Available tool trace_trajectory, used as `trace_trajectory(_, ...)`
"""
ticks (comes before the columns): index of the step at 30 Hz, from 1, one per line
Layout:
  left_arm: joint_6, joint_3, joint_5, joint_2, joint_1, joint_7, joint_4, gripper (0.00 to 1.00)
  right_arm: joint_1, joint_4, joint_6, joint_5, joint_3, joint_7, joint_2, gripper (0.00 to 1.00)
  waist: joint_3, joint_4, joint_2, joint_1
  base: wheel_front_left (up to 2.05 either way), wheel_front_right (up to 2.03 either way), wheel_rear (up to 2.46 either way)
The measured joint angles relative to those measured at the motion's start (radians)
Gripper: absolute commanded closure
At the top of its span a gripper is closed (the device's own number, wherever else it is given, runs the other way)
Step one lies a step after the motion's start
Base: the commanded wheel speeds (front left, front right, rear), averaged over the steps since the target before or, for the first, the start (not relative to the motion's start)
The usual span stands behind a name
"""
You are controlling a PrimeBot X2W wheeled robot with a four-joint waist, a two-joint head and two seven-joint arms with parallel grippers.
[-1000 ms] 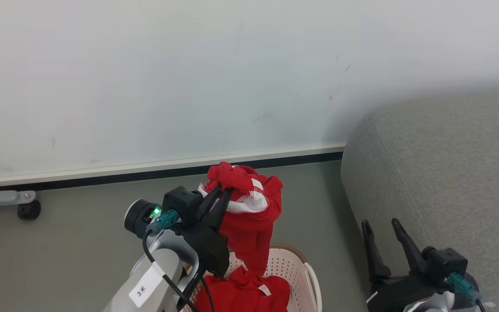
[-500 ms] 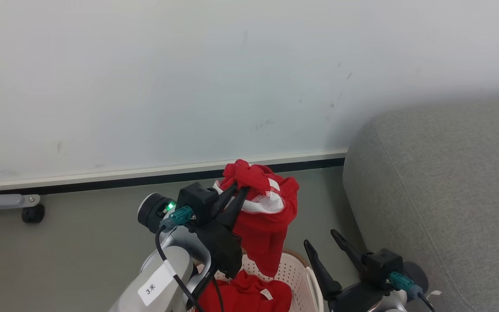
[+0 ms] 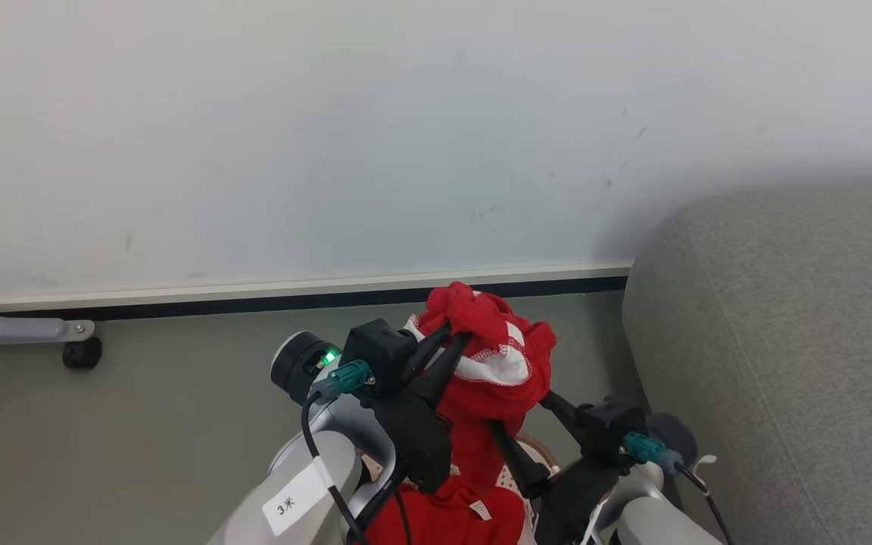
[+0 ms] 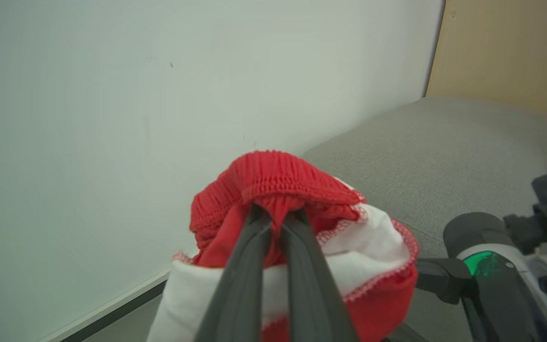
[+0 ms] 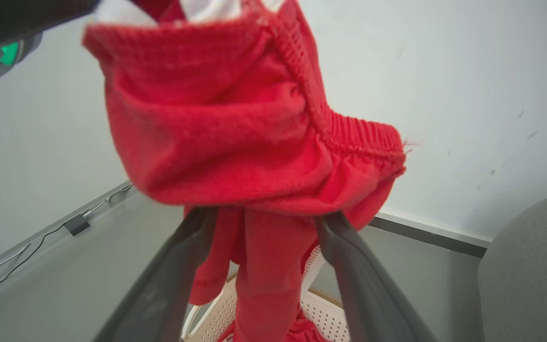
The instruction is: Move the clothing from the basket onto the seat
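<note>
Your left gripper (image 3: pixel 457 333) clenched the red garment (image 3: pixel 496 393) above the basket (image 5: pixel 323 311), the right gripper (image 5: pixel 264 217) gaping around its tail, which you needed lifted clear.

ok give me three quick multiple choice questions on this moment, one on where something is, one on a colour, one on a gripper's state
1. Where is the red garment held by the left gripper?
A flat on the floor
B hanging above the basket
C folded on a shelf

2. What colour is the seat?
A grey
B navy
C brown

3. How do the fingers of the right gripper stand?
A shut on cloth
B shut, empty
C open, one each side of the hanging cloth

Answers:
1 B, its lower end dangles over the basket.
2 A, the upholstery is woven grey.
3 C, there is a wide gap with cloth between them.
</note>
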Motion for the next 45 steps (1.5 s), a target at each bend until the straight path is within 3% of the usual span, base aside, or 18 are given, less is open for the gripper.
trace_trajectory(9,0.0,-0.016,-0.031,-0.002,0.0,0.026,-0.045,1.0,-0.086,0.064,-0.035,0.064,0.062,0.0,-0.001,0.0,0.006,0.008,0.0,0.0,0.0,0.0,0.0)
trace_trajectory(10,0.0,-0.016,-0.034,-0.002,0.0,0.026,-0.05,1.0,-0.095,0.067,-0.039,0.072,0.066,-0.002,-0.001,0.07,0.007,0.008,0.0,0.0,0.0,0.0,0.0)
trace_trajectory(11,0.0,-0.016,-0.036,-0.003,0.0,0.029,-0.055,1.0,-0.104,0.072,-0.044,0.081,0.072,-0.002,-0.001,0.39,0.007,0.008,0.0,0.0,0.0,0.0,0.0)
trace_trajectory(12,0.0,-0.016,-0.037,-0.003,0.0,0.033,-0.057,1.0,-0.11,0.075,-0.044,0.087,0.076,-0.003,-0.001,0.61,0.008,0.007,0.0,0.0,0.0,0.0,0.0)
trace_trajectory(13,0.0,-0.016,-0.038,-0.003,0.0,0.033,-0.058,1.0,-0.114,0.08,-0.046,0.091,0.08,-0.003,-0.001,0.71,0.008,0.007,0.0,0.0,0.0,0.0,0.0)
trace_trajectory(14,0.0,-0.016,-0.041,-0.003,0.001,0.035,-0.058,1.0,-0.116,0.085,-0.048,0.094,0.083,-0.005,-0.001,1.0,0.009,0.006,0.0,0.0,0.0,0.0,0.0)
trace_trajectory(21,0.021,0.01,-0.055,0.003,0.019,0.042,-0.058,1.0,-0.128,0.117,-0.053,0.115,0.09,-0.014,-0.001,1.0,0.014,-0.007,0.0,0.0,0.0,0.0,0.0)
trace_trajectory(22,0.026,0.015,-0.057,0.006,0.023,0.042,-0.057,0.68,-0.128,0.12,-0.053,0.119,0.089,-0.015,-0.001,1.0,0.015,-0.01,0.0,0.0,0.0,0.0,0.0)
trace_trajectory(23,0.028,0.02,-0.062,0.009,0.025,0.042,-0.056,0.52,-0.128,0.123,-0.057,0.123,0.086,-0.015,-0.001,1.0,0.016,-0.014,0.0,0.0,0.0,0.0,0.0)
trace_trajectory(25,0.032,0.031,-0.063,0.012,0.025,0.042,-0.056,0.05,-0.128,0.13,-0.058,0.13,0.081,-0.015,-0.001,1.0,0.018,-0.022,0.0001,0.0001,0.0,0.0,0.0)
trace_trajectory(26,0.036,0.037,-0.063,0.014,0.026,0.042,-0.056,0.0,-0.128,0.134,-0.06,0.132,0.078,-0.016,-0.001,1.0,0.019,-0.026,0.0,0.0,0.0,0.0,0.0)
trace_trajectory(36,0.053,0.073,-0.092,0.036,0.062,0.001,-0.062,0.0,-0.13,0.159,-0.061,0.132,0.034,-0.024,-0.005,1.0,0.025,-0.084,0.0,0.0,0.0,0.0,0.0)
trace_trajectory(45,0.052,0.065,-0.093,0.057,0.121,-0.042,-0.089,0.0,-0.118,0.138,-0.077,0.132,-0.006,-0.024,-0.06,1.0,0.027,-0.172,0.0,0.0,0.0,0.0,0.0)
